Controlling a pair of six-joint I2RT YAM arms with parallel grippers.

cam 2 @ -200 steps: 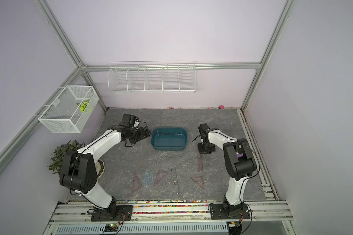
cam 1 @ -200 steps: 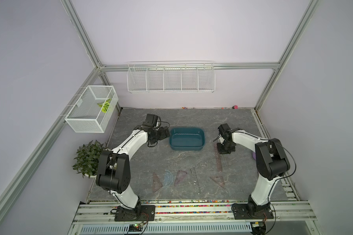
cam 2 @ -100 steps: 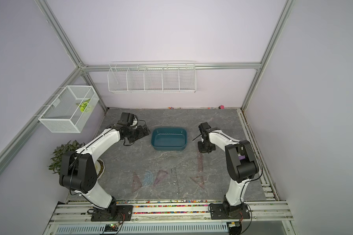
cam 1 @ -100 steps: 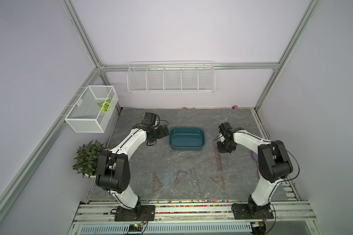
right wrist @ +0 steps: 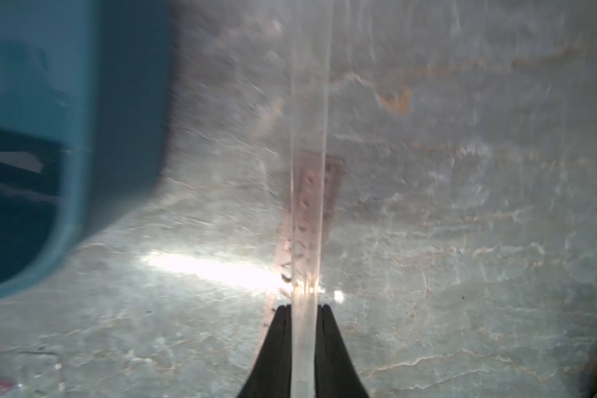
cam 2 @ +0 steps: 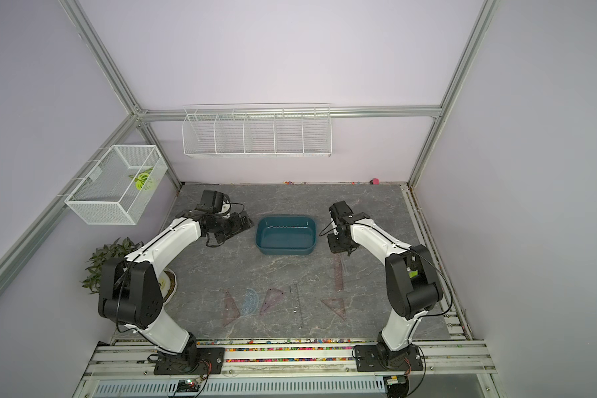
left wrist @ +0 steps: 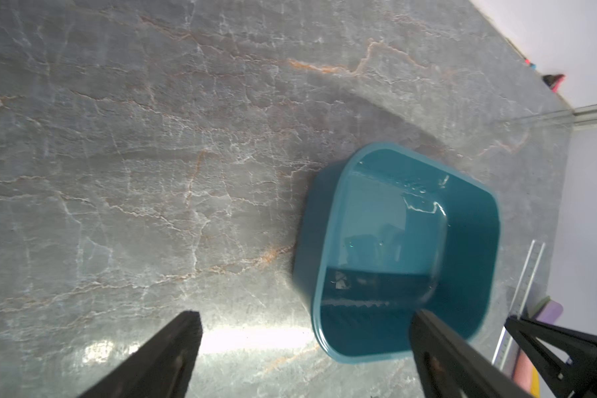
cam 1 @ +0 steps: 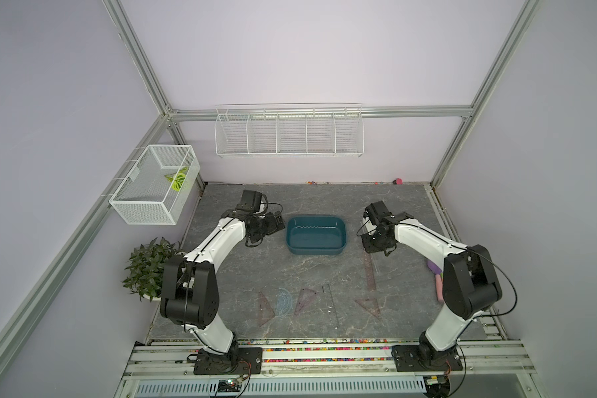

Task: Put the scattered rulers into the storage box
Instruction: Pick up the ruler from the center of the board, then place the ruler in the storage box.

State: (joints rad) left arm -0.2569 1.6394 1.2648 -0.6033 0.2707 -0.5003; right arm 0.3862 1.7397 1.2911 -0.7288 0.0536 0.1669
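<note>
— Where's the clear straight ruler (right wrist: 307,172)?
— Pinched between the right gripper's (right wrist: 304,310) narrowed jaws, at three o'clock of the teal storage box (cam 1: 316,234). Its markings look too blurred to read.
— The left gripper (left wrist: 305,313)?
— Spread wide, at nine o'clock of the box. Triangles (cam 1: 304,301) and protractor (cam 1: 283,301) lie around six.

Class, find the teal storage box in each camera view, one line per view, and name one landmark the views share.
In a top view: storage box mid-table, between left arm and right arm.
In a top view: box mid-table, between the arms.
Left wrist: box beyond the open left pincer, one finger overlapping it.
Right wrist: box cropped by the frame, beside the clear ruler in the right pincer.
Shared landmark: grey marbled tabletop.
</note>
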